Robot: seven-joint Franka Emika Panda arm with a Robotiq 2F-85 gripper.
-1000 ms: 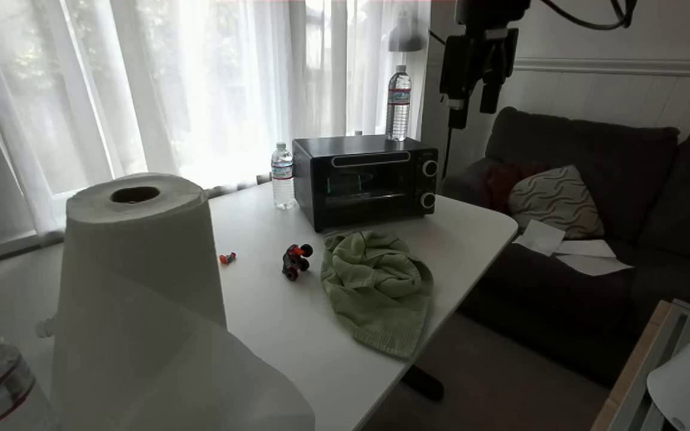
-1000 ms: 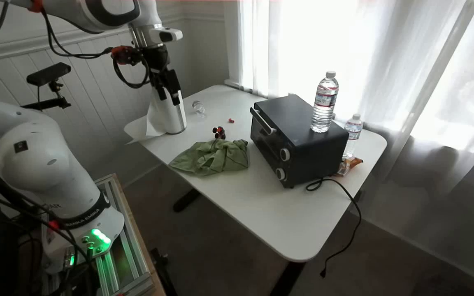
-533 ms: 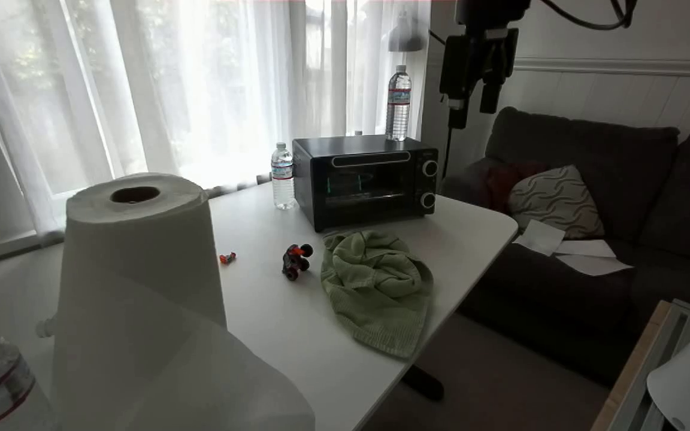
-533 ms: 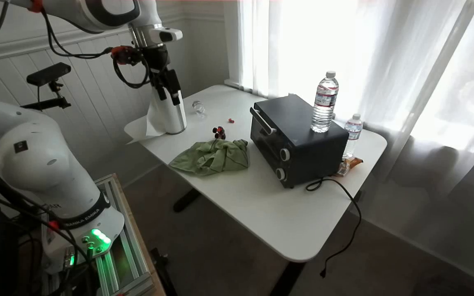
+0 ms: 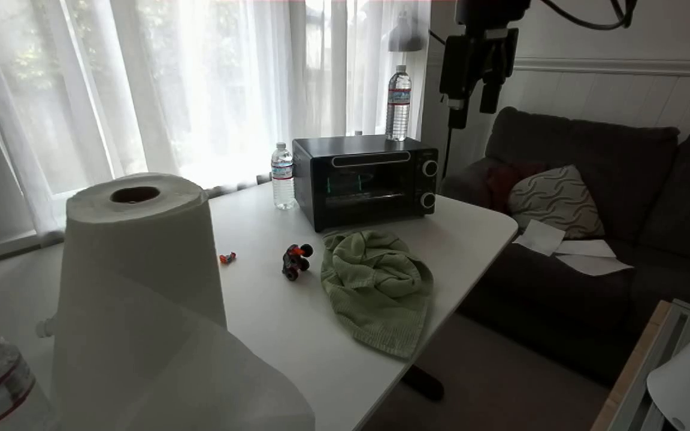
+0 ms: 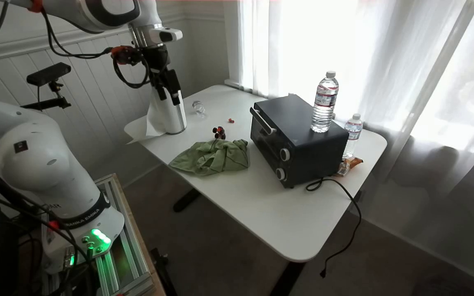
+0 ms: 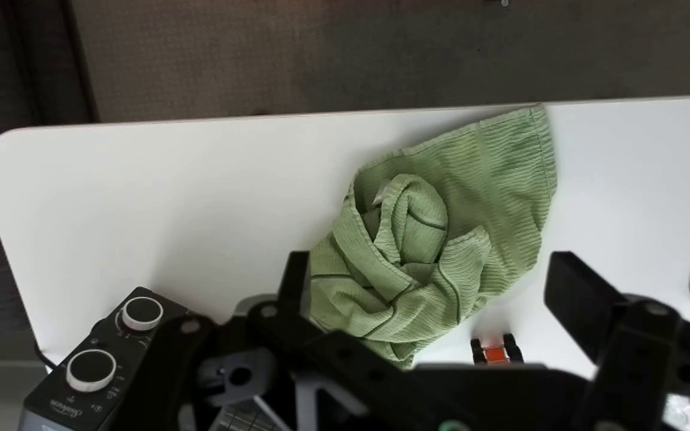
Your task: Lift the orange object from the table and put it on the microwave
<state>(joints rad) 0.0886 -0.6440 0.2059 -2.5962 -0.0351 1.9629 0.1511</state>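
In an exterior view the bench (image 6: 257, 213) is bare from the green cloth (image 6: 212, 158), just left of centre, to the rounded corner near the bottom: a wide passage. The microwave (image 6: 294, 137) blocks right of centre; its top has room left of the upright bottle (image 6: 325, 100). A second bottle (image 6: 352, 135) stands just beside the microwave at right, narrowing the gap to the curtain (image 6: 385, 65). At upper left the paper towel roll (image 6: 170, 117) stands in the way. The jaws are parted in open air.
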